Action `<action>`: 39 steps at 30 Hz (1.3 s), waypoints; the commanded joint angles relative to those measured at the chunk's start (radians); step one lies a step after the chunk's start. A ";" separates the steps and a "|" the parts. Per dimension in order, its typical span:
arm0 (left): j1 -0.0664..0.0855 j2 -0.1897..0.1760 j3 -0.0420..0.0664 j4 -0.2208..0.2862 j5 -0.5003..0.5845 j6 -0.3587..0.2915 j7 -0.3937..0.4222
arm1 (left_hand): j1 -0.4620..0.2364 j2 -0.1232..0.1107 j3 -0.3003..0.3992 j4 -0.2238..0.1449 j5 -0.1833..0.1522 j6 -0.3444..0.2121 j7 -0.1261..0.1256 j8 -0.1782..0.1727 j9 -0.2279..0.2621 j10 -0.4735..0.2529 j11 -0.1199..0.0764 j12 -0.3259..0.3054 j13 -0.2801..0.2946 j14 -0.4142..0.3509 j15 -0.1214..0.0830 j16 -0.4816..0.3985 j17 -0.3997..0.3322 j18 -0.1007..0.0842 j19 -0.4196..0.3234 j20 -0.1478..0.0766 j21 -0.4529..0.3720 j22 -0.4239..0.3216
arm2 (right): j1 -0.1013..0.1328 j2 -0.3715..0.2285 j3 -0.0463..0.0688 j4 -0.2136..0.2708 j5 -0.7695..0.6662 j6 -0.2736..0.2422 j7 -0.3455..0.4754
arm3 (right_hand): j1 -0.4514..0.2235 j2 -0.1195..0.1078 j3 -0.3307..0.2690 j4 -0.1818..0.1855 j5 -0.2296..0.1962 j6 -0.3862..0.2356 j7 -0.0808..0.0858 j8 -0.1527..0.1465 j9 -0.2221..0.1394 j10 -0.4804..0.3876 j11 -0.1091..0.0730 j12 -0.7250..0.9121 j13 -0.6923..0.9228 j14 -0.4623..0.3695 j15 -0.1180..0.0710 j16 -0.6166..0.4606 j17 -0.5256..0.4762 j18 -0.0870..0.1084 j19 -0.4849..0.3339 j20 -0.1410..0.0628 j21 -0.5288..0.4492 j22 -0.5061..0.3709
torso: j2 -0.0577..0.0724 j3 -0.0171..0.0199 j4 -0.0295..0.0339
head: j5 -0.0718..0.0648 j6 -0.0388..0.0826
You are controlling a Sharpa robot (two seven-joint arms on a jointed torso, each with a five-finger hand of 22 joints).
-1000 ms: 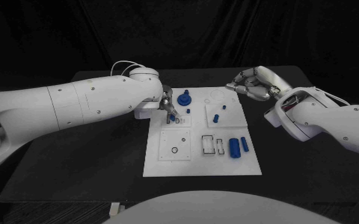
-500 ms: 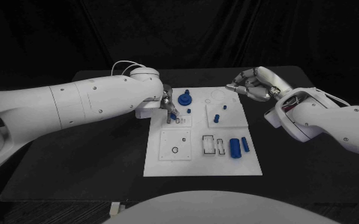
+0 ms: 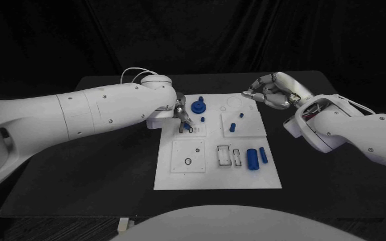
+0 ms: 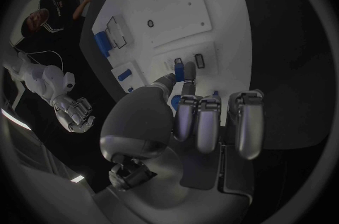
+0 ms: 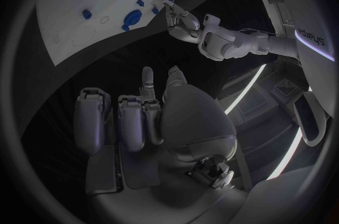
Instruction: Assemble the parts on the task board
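Observation:
The white task board [image 3: 217, 168] lies in the middle of the table. My left hand [image 3: 180, 111] hovers over the board's upper left corner and pinches a small blue part [image 3: 186, 124] just above the small slots there. From the left wrist, the thumb and a finger of the left hand [image 4: 194, 117] pinch the blue part [image 4: 179, 70] over the task board [image 4: 212, 4]. My right hand [image 3: 269, 92] hangs off the board's far right corner with its fingers curled in on nothing. In the right wrist view, the right hand [image 5: 138, 117] is likewise curled.
A blue round knob [image 3: 198, 106], a short peg [image 3: 231, 127] and two small pegs [image 3: 203, 119] stand on the far half of the board. Two blue cylinders [image 3: 251, 159] lie at the board's right side beside rectangular slots [image 3: 228, 156]. Black table surrounds the board.
The left arm has shifted slightly while its hand stays over the same slots with the part. The right hand has not moved.

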 commanded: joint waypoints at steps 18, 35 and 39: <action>-0.008 0.014 0.001 -0.007 0.006 0.016 -0.027 | 0.000 0.009 0.020 -0.013 -0.004 -0.001 0.005 -0.007 0.002 0.052 -0.007 -0.009 0.176 0.107 -0.005 0.003 0.263 -0.005 0.045 -0.004 -0.007 0.231 | -0.004 -0.001 0.001 0.000 -0.006 -0.002 -0.010 | 0.015 0.001 -0.009 -0.001 -0.004 -0.007 0.002 0.006 0.001 0.104 0.003 -0.002 0.260 0.085 0.002 -0.008 0.162 0.018 0.021 0.006 -0.013 0.207 | -0.001 0.0001 -0.0008 | 0.000 0.000; -0.014 0.021 0.001 -0.016 0.006 0.018 -0.022 | -0.002 0.008 0.021 -0.011 -0.007 -0.001 0.005 -0.007 0.002 0.052 -0.007 -0.011 0.175 0.107 -0.005 0.003 0.263 -0.005 0.045 -0.004 -0.009 0.230 | -0.004 -0.002 0.001 0.000 -0.006 0.000 -0.010 | 0.015 0.001 -0.009 -0.001 -0.004 -0.007 0.002 0.006 0.001 0.104 0.003 -0.002 0.260 0.085 0.002 -0.008 0.162 0.018 0.021 0.006 -0.013 0.207 | -0.001 0.0003 -0.0012 | 0.001 0.000; -0.014 0.023 0.001 -0.019 0.006 0.020 -0.017 | -0.004 0.006 0.022 -0.011 -0.010 -0.001 0.005 -0.008 0.002 0.051 -0.006 -0.012 0.174 0.107 -0.005 0.003 0.263 -0.004 0.043 -0.003 -0.012 0.229 | -0.004 -0.003 0.001 0.000 -0.006 0.000 -0.009 | 0.015 0.001 -0.009 -0.001 -0.004 -0.007 0.002 0.006 0.001 0.104 0.003 -0.002 0.260 0.085 0.002 -0.008 0.162 0.018 0.021 0.006 -0.013 0.207 | -0.002 0.0003 -0.0007 | 0.000 0.000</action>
